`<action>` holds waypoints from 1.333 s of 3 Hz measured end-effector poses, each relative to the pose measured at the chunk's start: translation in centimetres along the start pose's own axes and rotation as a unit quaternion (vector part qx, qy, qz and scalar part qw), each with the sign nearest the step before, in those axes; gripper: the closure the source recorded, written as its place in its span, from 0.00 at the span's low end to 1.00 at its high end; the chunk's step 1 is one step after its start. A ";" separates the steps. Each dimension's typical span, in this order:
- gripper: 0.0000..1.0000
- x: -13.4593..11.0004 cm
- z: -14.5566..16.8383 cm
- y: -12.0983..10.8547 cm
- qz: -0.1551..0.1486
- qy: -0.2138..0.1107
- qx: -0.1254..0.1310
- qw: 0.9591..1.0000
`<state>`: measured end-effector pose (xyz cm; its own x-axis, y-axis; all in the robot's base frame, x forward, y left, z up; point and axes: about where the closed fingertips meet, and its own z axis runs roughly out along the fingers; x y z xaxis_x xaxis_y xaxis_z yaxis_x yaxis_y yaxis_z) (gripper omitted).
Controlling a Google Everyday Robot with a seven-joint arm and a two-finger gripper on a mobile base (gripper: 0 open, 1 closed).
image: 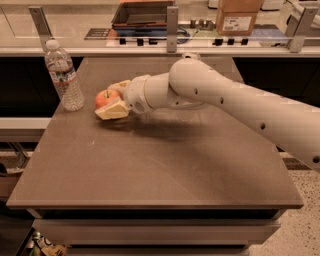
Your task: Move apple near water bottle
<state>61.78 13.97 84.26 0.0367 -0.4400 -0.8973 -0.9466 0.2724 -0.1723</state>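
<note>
My gripper is at the back-left part of the table, closed on the apple: one tan finger runs along its near side, the other curves over its far side. Only the apple's left face and stem show; the rest is hidden behind my fingers and wrist. I cannot tell whether the apple sits on the tabletop or hangs just above it, as the lower finger covers its underside.

The water bottle stands upright just left of the apple, apart from it by a narrow strip of bare table. It is close to the left edge of the table. My arm comes in from the right, where the frame cuts it off, and it hides a stretch of the table's back half.

The whole front half of the tabletop is open, as is the strip along the back edge behind the bottle. Beyond that edge a counter carries a dark tray and a cardboard box, the box cut off at the top.
</note>
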 end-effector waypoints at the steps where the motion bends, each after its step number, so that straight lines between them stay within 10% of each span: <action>1: 1.00 0.0 0.0 0.0 0.000 0.000 0.000 1.000; 4: 0.35 -0.1 0.0 0.0 0.000 0.000 0.000 1.000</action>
<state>61.77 14.00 84.36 0.0369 -0.4400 -0.8973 -0.9468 0.2718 -0.1723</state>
